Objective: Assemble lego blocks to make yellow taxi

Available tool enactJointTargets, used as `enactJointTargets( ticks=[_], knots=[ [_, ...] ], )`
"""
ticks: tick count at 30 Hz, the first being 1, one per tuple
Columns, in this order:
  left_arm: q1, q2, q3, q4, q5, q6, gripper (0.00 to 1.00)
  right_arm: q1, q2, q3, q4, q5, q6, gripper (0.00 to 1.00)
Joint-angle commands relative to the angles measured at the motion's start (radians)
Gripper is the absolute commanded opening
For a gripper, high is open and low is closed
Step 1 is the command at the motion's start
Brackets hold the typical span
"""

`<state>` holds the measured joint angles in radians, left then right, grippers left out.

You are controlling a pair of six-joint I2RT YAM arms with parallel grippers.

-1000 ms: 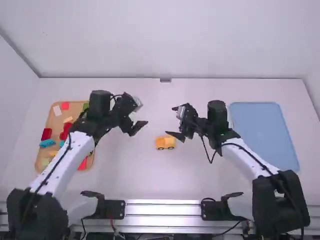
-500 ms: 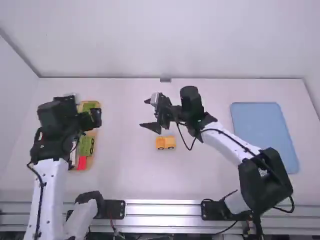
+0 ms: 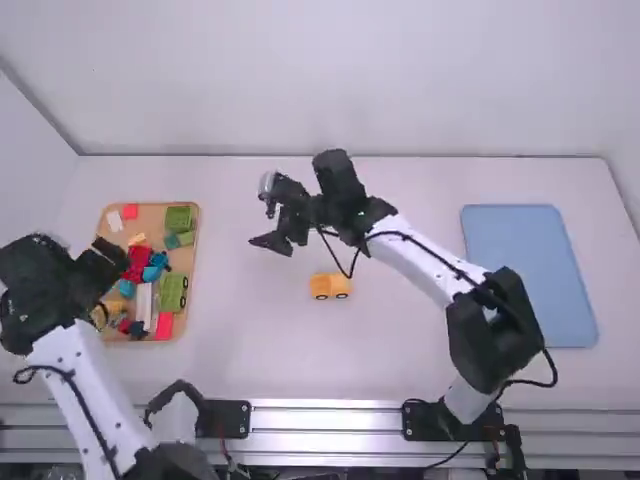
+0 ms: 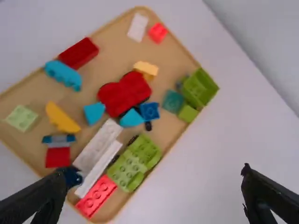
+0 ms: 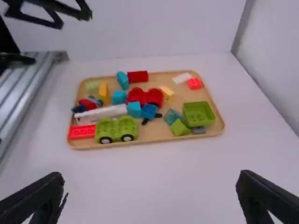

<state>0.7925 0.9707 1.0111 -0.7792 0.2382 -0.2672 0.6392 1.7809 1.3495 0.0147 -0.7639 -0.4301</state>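
ok so the yellow toy car sits nearest, left gripper gapes empty by the tray, right arm angles inward with its gripper spread empty farther out, and right wrist view catches a dark red brick hidden up high.

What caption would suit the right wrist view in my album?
Toy blocks of many colours in a tan tray on a white table.
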Motion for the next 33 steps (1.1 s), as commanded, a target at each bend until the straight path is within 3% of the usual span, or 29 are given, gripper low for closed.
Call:
enactJointTargets(
  ticks=[1,7,11,17,27,33],
  knots=[
    [0.034,0.077,0.077,-0.031,0.008,0.006,0.99,0.019,-0.001,0.041,0.004,0.113,-0.024,0.98],
    [0.033,0.293,0.244,-0.198,-0.048,0.027,0.99,0.021,-0.002,0.057,-0.004,0.160,-0.024,0.98],
    [0.032,0.391,0.301,-0.213,-0.098,-0.008,0.99,0.014,-0.002,0.057,0.003,0.157,-0.024,0.98],
    [0.002,0.505,0.410,-0.224,-0.031,0.051,0.96,0.014,-0.002,0.057,0.008,0.159,-0.024,0.98],
    [-0.327,0.659,0.634,-0.238,-0.246,-0.013,0.99,0.023,-0.002,0.058,0.029,0.159,-0.020,0.98],
    [-0.374,0.823,0.837,-0.336,-0.306,0.005,0.99,0.020,-0.002,0.058,0.022,0.160,-0.015,0.98]
  ],
)
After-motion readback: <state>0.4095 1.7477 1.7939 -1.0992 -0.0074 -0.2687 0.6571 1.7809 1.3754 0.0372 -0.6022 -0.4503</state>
